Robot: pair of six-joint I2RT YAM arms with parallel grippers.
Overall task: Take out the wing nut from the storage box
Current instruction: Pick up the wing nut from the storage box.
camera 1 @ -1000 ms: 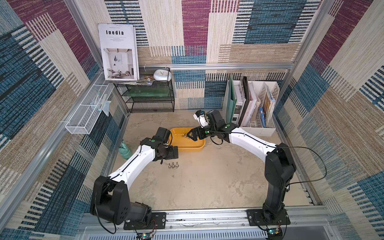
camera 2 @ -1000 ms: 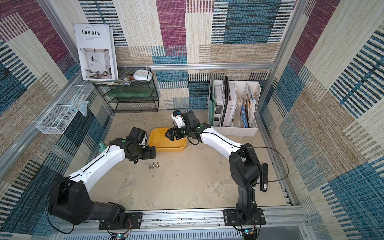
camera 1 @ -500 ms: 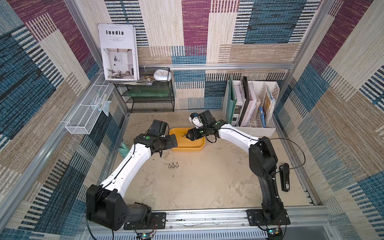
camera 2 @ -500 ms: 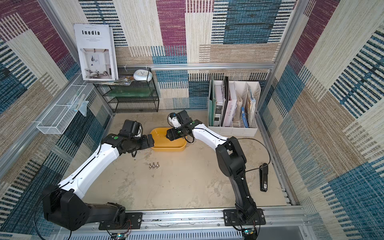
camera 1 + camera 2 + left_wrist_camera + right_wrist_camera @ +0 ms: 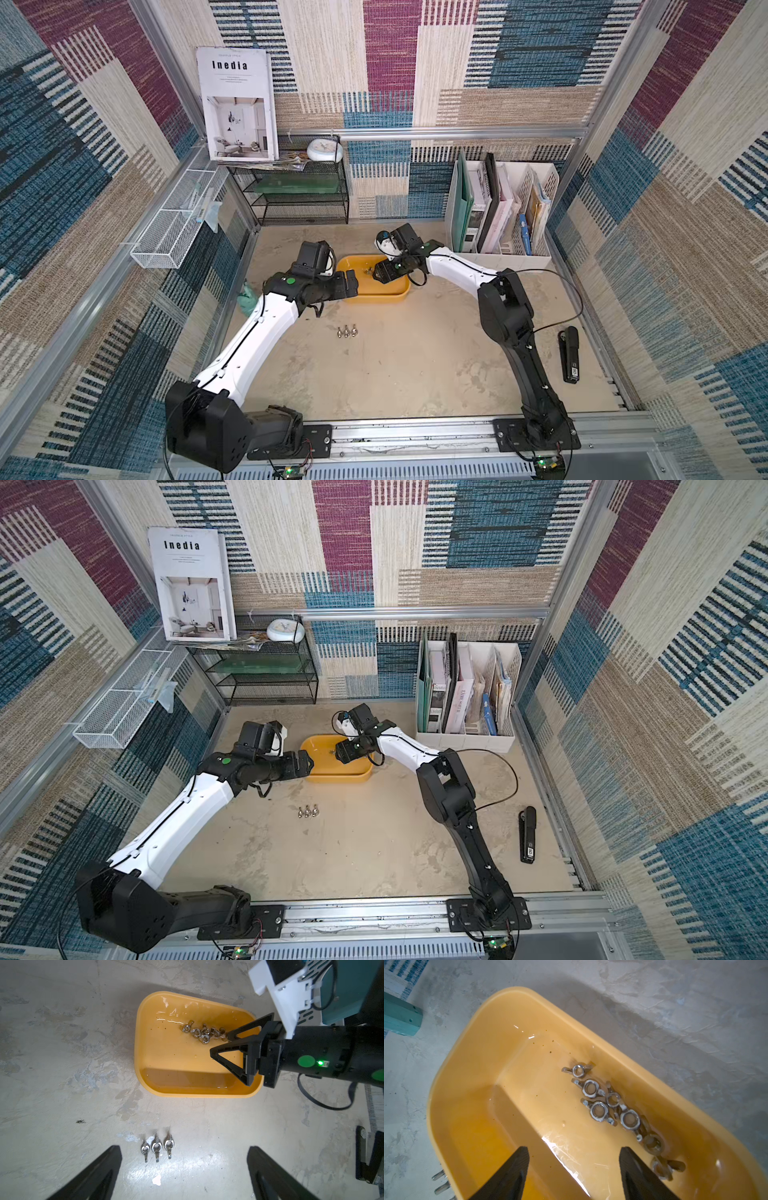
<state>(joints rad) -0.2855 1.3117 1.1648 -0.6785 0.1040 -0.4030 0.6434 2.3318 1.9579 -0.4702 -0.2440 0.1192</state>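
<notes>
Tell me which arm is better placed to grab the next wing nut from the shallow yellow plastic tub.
Right. The right gripper is inside the shallow yellow plastic tub, jaws apart beside the silver metal wing nuts; the left gripper hovers open outside it.

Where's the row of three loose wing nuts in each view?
Top view: nuts on table, robot side of box.
Top view: same spot.
Left wrist: on table, off box's long side.
Right wrist: only tips, at frame edge.
Landmark: yellow box.
</notes>
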